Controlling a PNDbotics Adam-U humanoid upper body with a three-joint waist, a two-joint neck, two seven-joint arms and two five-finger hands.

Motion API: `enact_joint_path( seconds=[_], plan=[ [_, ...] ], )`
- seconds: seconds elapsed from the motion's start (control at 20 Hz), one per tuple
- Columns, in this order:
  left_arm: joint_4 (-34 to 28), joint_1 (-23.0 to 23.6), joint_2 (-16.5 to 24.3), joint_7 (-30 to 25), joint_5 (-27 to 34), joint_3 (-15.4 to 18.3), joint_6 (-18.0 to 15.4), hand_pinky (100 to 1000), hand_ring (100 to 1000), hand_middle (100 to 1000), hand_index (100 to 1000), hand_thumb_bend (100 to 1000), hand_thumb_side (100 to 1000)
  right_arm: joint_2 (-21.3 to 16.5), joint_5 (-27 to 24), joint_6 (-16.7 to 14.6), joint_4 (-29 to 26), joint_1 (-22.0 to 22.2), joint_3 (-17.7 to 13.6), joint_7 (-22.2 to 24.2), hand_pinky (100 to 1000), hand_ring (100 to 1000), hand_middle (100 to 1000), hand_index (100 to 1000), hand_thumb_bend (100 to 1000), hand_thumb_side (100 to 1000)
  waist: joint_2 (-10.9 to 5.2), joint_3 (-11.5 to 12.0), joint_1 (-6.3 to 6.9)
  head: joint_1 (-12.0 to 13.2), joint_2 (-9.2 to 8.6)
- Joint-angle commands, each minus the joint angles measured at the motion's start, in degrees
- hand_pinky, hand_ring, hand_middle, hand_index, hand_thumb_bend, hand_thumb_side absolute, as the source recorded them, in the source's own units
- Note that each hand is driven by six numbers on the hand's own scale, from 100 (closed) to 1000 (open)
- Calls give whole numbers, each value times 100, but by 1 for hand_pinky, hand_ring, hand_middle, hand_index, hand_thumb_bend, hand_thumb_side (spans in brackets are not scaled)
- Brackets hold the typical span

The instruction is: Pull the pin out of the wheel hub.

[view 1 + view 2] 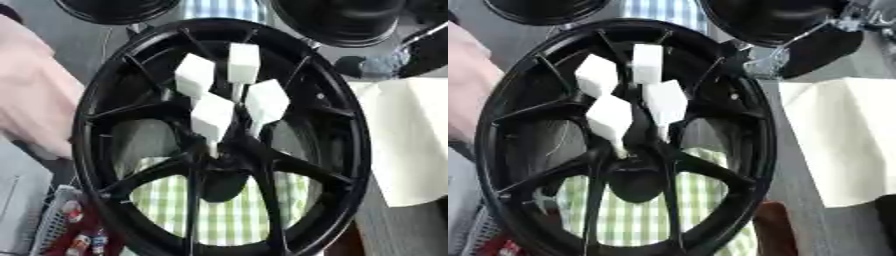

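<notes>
With my left hand out of sight, so I cannot tell its state, I'd reach for one white-capped pin (214, 118) standing among four at the centre of the black wheel (350, 150), and draw it straight out along its stem, not sideways.

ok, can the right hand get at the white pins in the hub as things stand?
Probably yes. The white pins stand out of the wheel hub with nothing over them, and the right hand sits just past the rim at upper right. A person's sleeve is only at the left rim.
</notes>
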Motion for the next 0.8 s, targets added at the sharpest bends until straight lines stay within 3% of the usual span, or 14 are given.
enact_joint_path(
  seconds=[0.05,0.25,0.4,0.6,0.8],
  plan=[
    [-50,7,180,-20,-12,32,-7,734,758,706,686,379,701,201,43,141,-66,-368,160,272,831,793,696,804,572,374,-167,-33,30,23,16],
    [-41,60,166,7,-20,69,-11,734,758,707,686,379,701,553,-122,338,-66,-944,391,626,827,791,689,806,592,360,-191,-117,56,76,-75],
    [-41,93,152,40,-23,105,-17,734,759,707,686,379,700,702,-338,489,-66,-1261,397,882,822,787,678,807,587,345,-208,-180,85,130,-175],
    [-42,116,137,54,-21,117,-17,734,760,708,686,378,702,792,-560,664,-66,-1404,233,1196,808,775,677,812,590,326,-221,-222,112,155,-276],
    [-36,139,135,57,-26,120,-11,734,760,708,686,378,703,798,-670,803,-66,-1391,267,1023,805,773,677,815,589,323,-209,-217,121,169,-267]
  ],
)
